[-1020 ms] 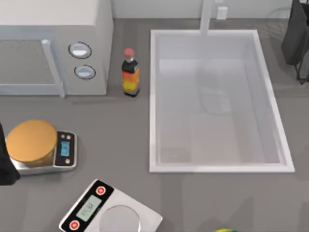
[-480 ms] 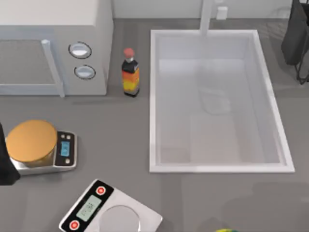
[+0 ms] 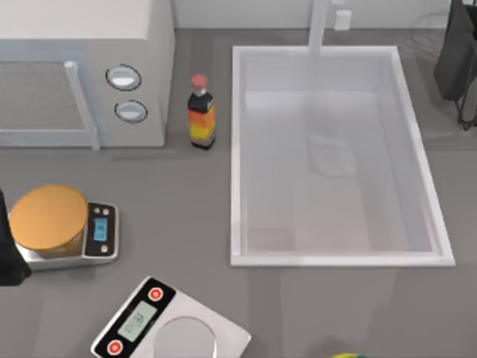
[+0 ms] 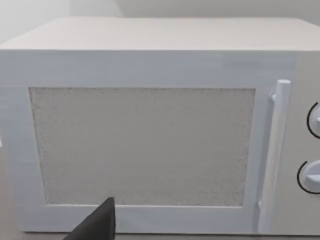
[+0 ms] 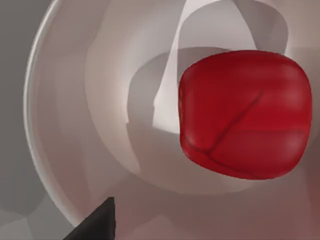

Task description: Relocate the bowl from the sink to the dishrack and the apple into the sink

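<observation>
The red apple [image 5: 245, 115] is close in the right wrist view, resting inside the pale round bowl. A dark tip of my right gripper [image 5: 95, 222] shows near it, apart from the apple. My right arm [image 3: 458, 56] is at the table's far right corner. The white sink [image 3: 237, 149] lies right of centre with nothing in its basin, and its tap [image 3: 319, 26] rises at the far rim. The bowl is in the right wrist view. My left arm [image 3: 7, 257] is parked at the left edge, and its gripper [image 4: 95, 225] faces the microwave.
A white microwave [image 3: 82, 74] stands at the far left, with a dark bottle [image 3: 200, 113] between it and the sink. A scale with an orange-topped disc [image 3: 49, 218] and a second scale [image 3: 168, 324] sit front left. A yellow-green round thing [image 3: 346, 356] peeks at the front edge.
Faint shadows in the sink and on the table in front of it have shifted slightly. The arms and objects hold their places.
</observation>
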### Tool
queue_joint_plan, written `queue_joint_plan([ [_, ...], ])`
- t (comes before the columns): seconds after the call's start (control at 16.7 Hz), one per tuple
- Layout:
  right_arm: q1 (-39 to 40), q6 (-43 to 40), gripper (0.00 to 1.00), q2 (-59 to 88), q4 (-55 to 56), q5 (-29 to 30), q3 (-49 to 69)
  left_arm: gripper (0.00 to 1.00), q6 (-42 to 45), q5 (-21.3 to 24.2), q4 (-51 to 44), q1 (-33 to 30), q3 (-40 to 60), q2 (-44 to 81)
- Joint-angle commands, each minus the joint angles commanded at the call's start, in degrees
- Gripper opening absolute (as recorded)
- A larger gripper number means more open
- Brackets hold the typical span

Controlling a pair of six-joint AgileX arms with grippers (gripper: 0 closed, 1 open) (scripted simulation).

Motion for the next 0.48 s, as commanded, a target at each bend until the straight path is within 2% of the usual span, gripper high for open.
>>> queue_joint_plan([
  [0.3, 0.27, 0.09, 1.0, 0.15, 0.97, 0.01, -0.6, 1.0, 0.0, 0.0, 0.0, 0.0, 0.0, 0.0],
  [0.48, 0.28, 0.15, 1.0, 2.27, 5.81, 0.01, -3.17, 1.0, 0.0, 0.0, 0.0, 0.0, 0.0, 0.0],
])
